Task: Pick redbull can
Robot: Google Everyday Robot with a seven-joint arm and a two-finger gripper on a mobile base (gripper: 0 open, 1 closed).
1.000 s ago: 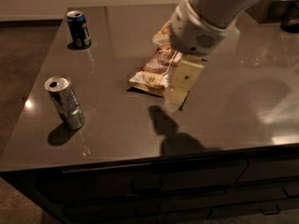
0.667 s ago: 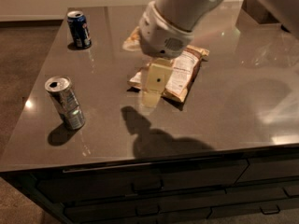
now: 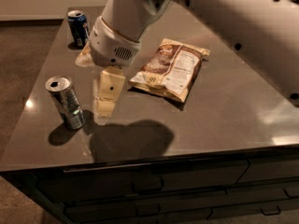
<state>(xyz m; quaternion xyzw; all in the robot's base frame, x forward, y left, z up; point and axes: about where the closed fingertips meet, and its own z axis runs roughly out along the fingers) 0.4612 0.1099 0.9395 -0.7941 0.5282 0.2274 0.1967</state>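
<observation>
The redbull can [image 3: 65,101], tall, slim and silver with an open silver top, stands upright near the front left of the dark countertop [image 3: 219,120]. My gripper [image 3: 106,98], cream-coloured and hanging from the big white arm [image 3: 126,22], hovers over the counter just to the right of the can, a small gap apart. It holds nothing that I can see. Its shadow falls on the counter in front of it.
A shorter dark blue can [image 3: 78,28] stands at the back left corner. A brown and white chip bag [image 3: 170,69] lies flat mid-counter, right of the gripper. Drawers [image 3: 149,185] run below the front edge.
The arm and gripper have swung left across the counter, from over the chip bag to just beside the silver can. The chip bag now shows in full. The cans have not moved.
</observation>
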